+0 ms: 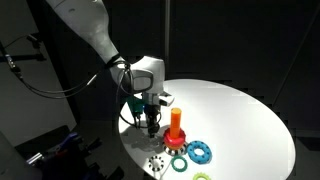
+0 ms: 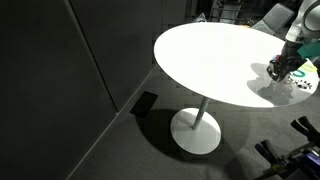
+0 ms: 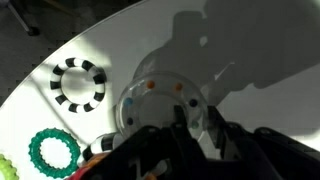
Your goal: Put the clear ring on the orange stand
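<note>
The clear ring point(image 3: 137, 93), see-through with small coloured dots, sits between my gripper's fingers point(image 3: 190, 120) in the wrist view; the fingers close on its right rim. In an exterior view my gripper point(image 1: 150, 122) hangs just above the white table, directly left of the orange stand point(image 1: 176, 120), an orange peg on a round red base. The ring itself is too small to make out there. In an exterior view my gripper point(image 2: 280, 68) is at the table's far right edge.
A white ring with dark stripes point(image 3: 78, 82) point(image 1: 155, 166), a green ring point(image 3: 52, 152) point(image 1: 178, 163) and a blue ring point(image 1: 200, 152) lie near the stand. The round white table point(image 1: 245, 110) point(image 2: 205, 55) stands among dark surroundings.
</note>
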You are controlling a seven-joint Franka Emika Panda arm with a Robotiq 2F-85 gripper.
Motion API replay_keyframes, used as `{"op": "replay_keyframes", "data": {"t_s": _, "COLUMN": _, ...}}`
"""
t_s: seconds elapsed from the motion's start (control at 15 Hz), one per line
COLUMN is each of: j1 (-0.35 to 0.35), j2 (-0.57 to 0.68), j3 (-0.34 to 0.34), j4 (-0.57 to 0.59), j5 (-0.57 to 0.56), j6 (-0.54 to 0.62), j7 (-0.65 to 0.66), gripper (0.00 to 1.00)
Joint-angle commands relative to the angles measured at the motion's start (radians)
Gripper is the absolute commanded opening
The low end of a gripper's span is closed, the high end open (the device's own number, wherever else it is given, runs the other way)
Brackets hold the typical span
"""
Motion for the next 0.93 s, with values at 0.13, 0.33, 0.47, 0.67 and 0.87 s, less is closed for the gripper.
{"op": "replay_keyframes", "data": {"t_s": 0.13, "j1": 0.022, "j2": -0.072, "j3": -0.026, "j4": 0.053, "j5": -0.017, "j6": -0.139, "j7": 0.063, "gripper": 0.09}}
{"op": "replay_keyframes", "data": {"t_s": 0.33, "j1": 0.019, "j2": -0.1, "j3": -0.023, "j4": 0.09, "j5": -0.023, "j6": -0.212, "j7": 0.075, "gripper": 0.09}}
{"op": "replay_keyframes", "data": {"t_s": 0.47, "j1": 0.018, "j2": -0.119, "j3": -0.02, "j4": 0.112, "j5": -0.027, "j6": -0.25, "j7": 0.092, "gripper": 0.09}}
{"op": "replay_keyframes", "data": {"t_s": 0.67, "j1": 0.016, "j2": -0.148, "j3": -0.019, "j4": 0.14, "j5": -0.034, "j6": -0.295, "j7": 0.123, "gripper": 0.09}}
{"op": "replay_keyframes", "data": {"t_s": 0.87, "j1": 0.012, "j2": -0.171, "j3": -0.017, "j4": 0.174, "j5": -0.04, "j6": -0.344, "j7": 0.154, "gripper": 0.09}}
